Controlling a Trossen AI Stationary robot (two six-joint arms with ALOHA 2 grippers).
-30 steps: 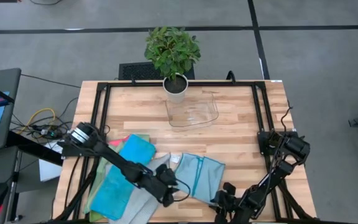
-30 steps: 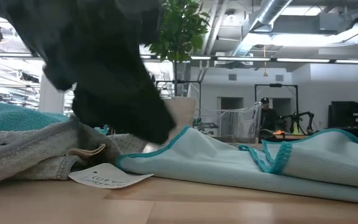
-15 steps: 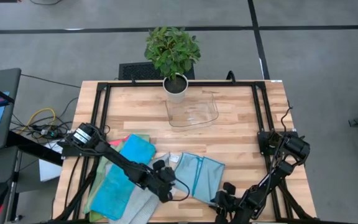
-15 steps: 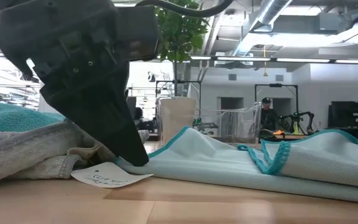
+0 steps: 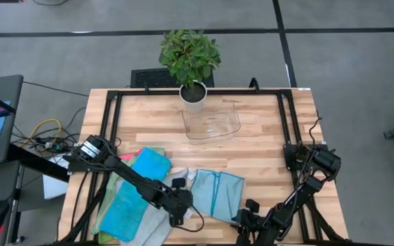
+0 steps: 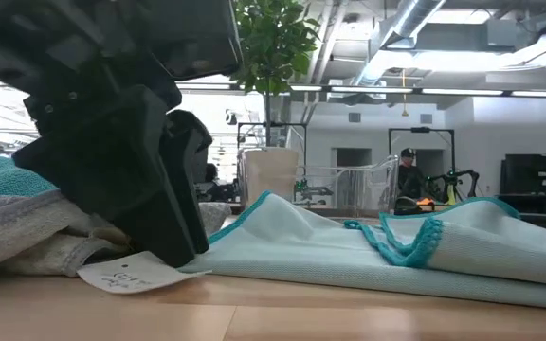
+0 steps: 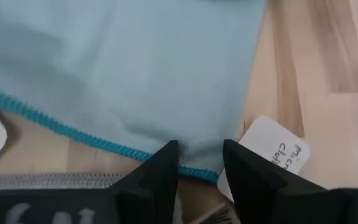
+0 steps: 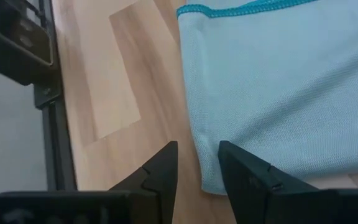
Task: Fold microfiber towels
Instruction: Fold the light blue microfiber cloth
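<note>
While the pale blue microfiber towel with teal edging point(image 5: 216, 193) lies rumpled near the front edge of the wooden table point(image 5: 265, 143), the risks build from its left side across to its right. Left of that towel sits a heap of other cloths, a bright blue microfiber towel point(image 5: 137, 195) on top of grey ones; a drag toward the heap could snag it and pull the stack apart. At the towel's left corner the left gripper point(image 7: 199, 163) is down on the teal hem, its dark fingers point(image 7: 159, 174) partly apart with the hem running between them. Whether they truly pinch the cloth I cannot tell. A white paper tag point(image 7: 272, 149) lies just beside that corner, and could be caught instead of the fabric. A thin pinch may slip once the corner lifts, leaving a crooked fold. At the towel's right edge the right gripper point(image 8: 197, 163) hovers partly open and holds nothing, astride the cloth border. If only one corner rises, the towel twists rather than folds flat.
</note>
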